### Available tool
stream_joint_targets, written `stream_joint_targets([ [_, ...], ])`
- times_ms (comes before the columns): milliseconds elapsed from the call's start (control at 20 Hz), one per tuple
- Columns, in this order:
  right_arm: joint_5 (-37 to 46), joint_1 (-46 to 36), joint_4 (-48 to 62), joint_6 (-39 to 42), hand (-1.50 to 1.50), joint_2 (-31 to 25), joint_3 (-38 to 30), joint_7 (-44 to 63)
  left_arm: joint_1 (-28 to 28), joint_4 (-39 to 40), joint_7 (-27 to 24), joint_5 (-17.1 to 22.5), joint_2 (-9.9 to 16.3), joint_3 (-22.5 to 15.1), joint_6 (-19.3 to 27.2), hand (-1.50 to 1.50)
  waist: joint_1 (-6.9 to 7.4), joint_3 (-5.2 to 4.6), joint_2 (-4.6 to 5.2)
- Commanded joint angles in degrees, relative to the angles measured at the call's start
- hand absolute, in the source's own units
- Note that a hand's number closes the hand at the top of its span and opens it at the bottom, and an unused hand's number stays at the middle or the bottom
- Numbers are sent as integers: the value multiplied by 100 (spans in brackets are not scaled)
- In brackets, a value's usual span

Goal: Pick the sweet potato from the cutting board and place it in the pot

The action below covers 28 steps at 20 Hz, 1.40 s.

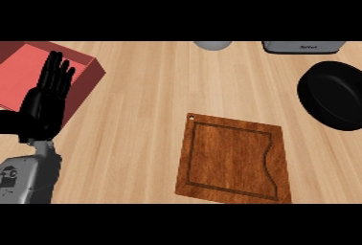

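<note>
A dark wooden cutting board lies on the pale counter, nothing visible on it. A black pot sits at the right edge. The left hand rests open, fingers up, over a red box.

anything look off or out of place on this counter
Yes: the brown wooden cutting board lies bare, with no sweet potato on it or anywhere in view. It also sits skewed to the counter's planks. The black round pot at the right edge shows nothing inside. The left hand rests open at the left.
</note>
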Motion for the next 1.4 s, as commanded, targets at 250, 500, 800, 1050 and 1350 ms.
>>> stream_joint_targets([
  [250, -160, -717, 2951, -927, 150, -915, -230, -1701, -46, 7, 91, 45, 73, 76, -84, 0, 41, -1, 3],
  [500, 3, -1249, 4516, -1737, 150, -918, -115, -2200, -255, 292, -21, 8, 27, 93, -49, 0, 65, 1, 17],
  [800, -118, -1605, 5830, -896, 150, -1135, -216, -2007, -61, 29, 44, 98, 4, 41, -146, 0, 167, 8, 47],
  [1050, -183, -1838, 6756, -634, -150, -1343, -176, -2907, -28, 14, -75, -130, -205, -158, 45, 0, 190, 16, 69],
  [1350, -675, -2158, 6741, -710, -150, -1130, -415, -3569, 10, 136, -215, -120, -85, -28, -43, 0, 69, 5, 30],
])
